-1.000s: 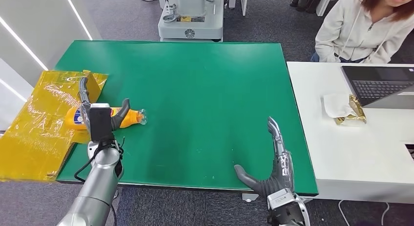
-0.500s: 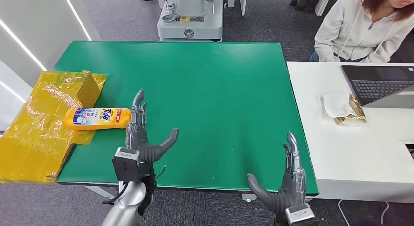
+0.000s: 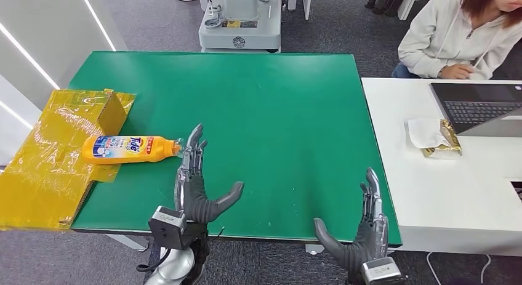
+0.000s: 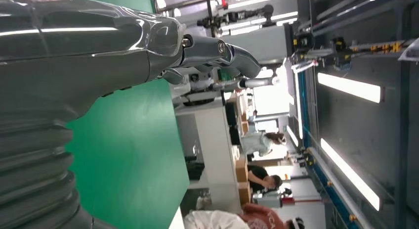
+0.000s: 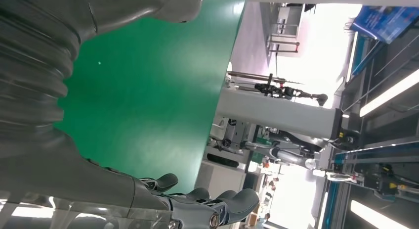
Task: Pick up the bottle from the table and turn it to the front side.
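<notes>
bottle (image 3: pixel 129 148): orange Tide bottle lying flat on its side at the left edge of the green table (image 3: pixel 277 100), label facing up. The base end sits on the yellow crinkly sheet (image 3: pixel 43 168), and the clear cap points toward the middle of the table.

left hand (image 3: pixel 196 183): spread and holding nothing, palm turned inward with the thumb sticking out to the side. Its fingertips (image 3: pixel 196 137) reach up well above the level of the bottle's cap; they don't touch it. In the left wrist view the fingers (image 4: pixel 217 51) stretch out straight above the green surface.

right hand (image 3: pixel 363 232): also spread and holding nothing, hovering at the near right corner of the table with fingers pointing up and thumb out to the left. It's well apart from the bottle.

white table (image 3: pixel 425 192): sits right next to the green one on the right, with a laptop (image 3: pixel 480 106) and a crumpled white and gold wrapper (image 3: pixel 434 137) on it.

person (image 3: pixel 455 36): in a light hoodie, sitting behind the laptop.
</notes>
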